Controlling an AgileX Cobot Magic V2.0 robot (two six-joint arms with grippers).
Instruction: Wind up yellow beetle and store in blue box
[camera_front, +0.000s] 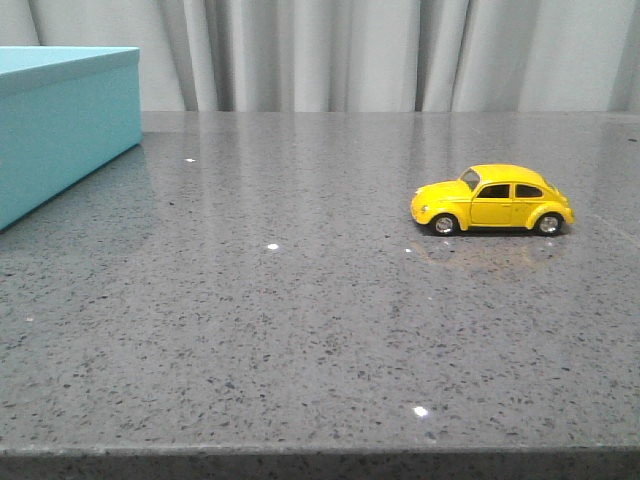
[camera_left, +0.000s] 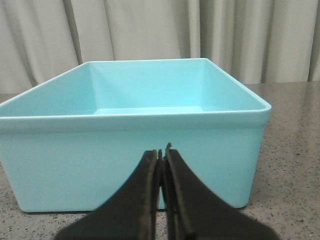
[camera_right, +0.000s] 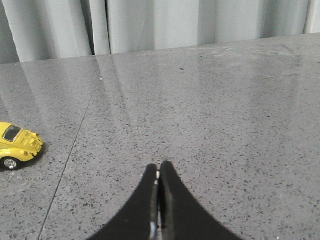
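Note:
The yellow beetle (camera_front: 492, 199) stands on its wheels on the grey table at the right, its nose pointing left. It also shows in the right wrist view (camera_right: 17, 145), off to one side of my right gripper (camera_right: 159, 170), which is shut, empty and well apart from the car. The blue box (camera_front: 62, 125) stands at the far left of the table, open at the top. In the left wrist view the blue box (camera_left: 130, 150) fills the picture, empty inside. My left gripper (camera_left: 162, 152) is shut and empty just in front of its near wall. Neither gripper shows in the front view.
The grey speckled stone table (camera_front: 300, 320) has its front edge at the bottom of the front view. Pale curtains (camera_front: 380, 50) hang behind the table. A thin seam (camera_right: 75, 145) runs across the tabletop near the car.

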